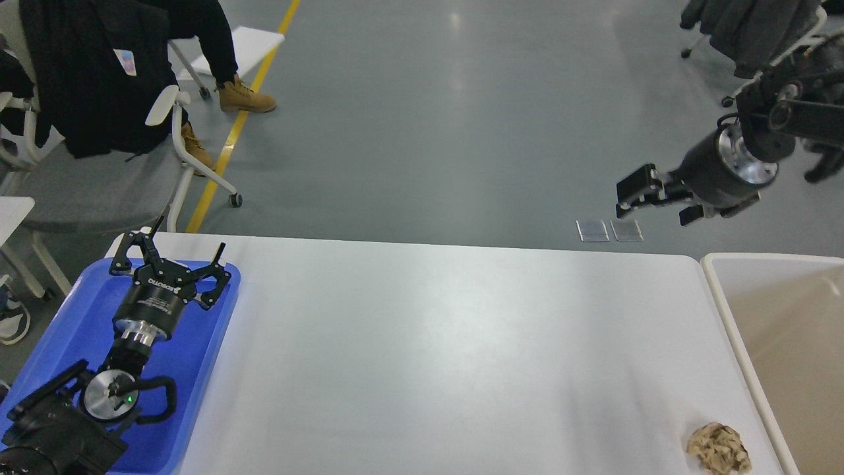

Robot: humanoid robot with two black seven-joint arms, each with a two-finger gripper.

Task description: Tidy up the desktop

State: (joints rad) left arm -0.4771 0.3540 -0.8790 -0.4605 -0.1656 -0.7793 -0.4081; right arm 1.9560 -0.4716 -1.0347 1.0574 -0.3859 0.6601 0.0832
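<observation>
Left claw hovers spread over the tray; right claw (state unclear) hangs high beyond the far edge, well away from the wad.

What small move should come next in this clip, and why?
Probably bring the right gripper back and down toward the crumpled tan wad. That wad is the only loose thing on the desktop, lying at its near right corner beside the bin. The right gripper hangs high beyond the far edge; the left gripper is open over the blue tray, far away.
</observation>
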